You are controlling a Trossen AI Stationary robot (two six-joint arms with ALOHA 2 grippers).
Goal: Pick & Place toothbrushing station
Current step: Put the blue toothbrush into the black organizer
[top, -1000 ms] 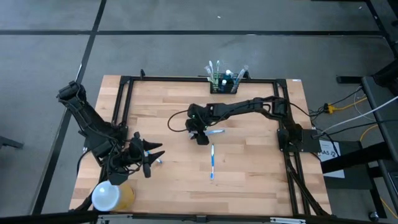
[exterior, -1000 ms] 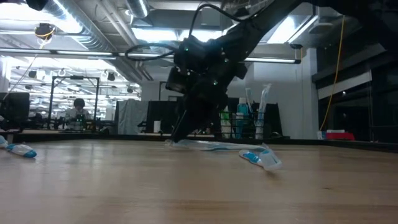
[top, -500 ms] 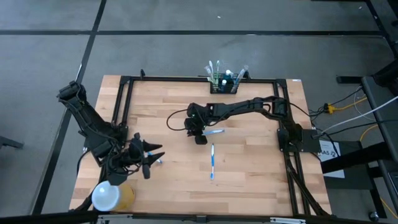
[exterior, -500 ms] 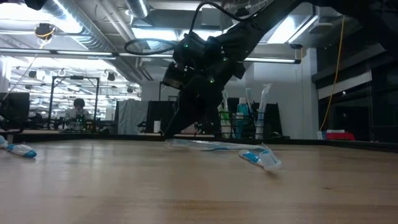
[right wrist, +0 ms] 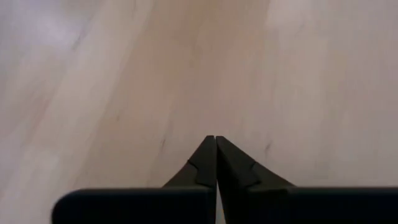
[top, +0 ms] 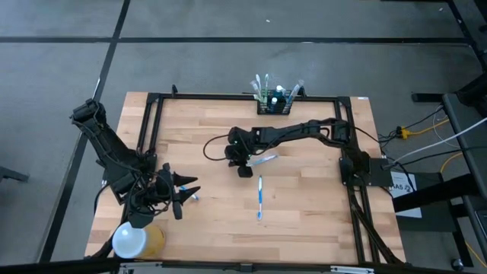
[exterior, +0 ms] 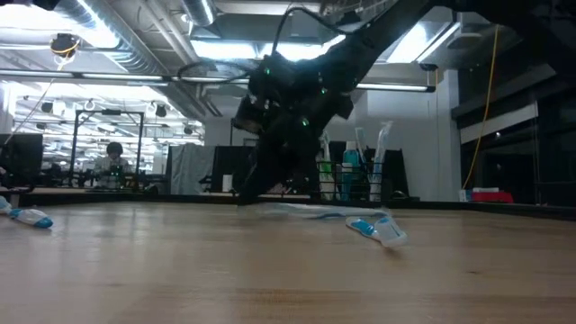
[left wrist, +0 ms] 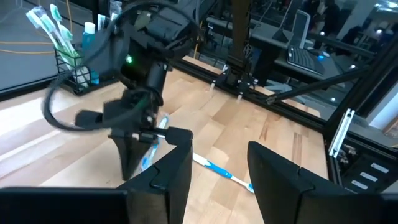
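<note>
The right gripper (top: 245, 170) sat at mid-bench, its jaws pressed flat together with only bare wood showing between and beyond them in its wrist view: they held nothing. Just to its right lay a toothbrush (top: 262, 160), its long axis running left-right with a slight tilt, one end almost at the gripper; whether it touched could not be told. A second toothbrush (top: 259, 196) lay nearer, running near-to-far. The toothbrushing station (top: 274, 103) stood at the far edge of the bench (top: 304, 205), already holding upright brushes and a tube, so a brush picked up here would travel away and slightly right. The left gripper (top: 179, 195) waited near the left front, jaws parted and empty, by the yellow cylinder (top: 137, 240), well apart from both brushes. The right arm looked the nearer one for the pick, though its closed jaws seemed to have missed the handle.
</note>
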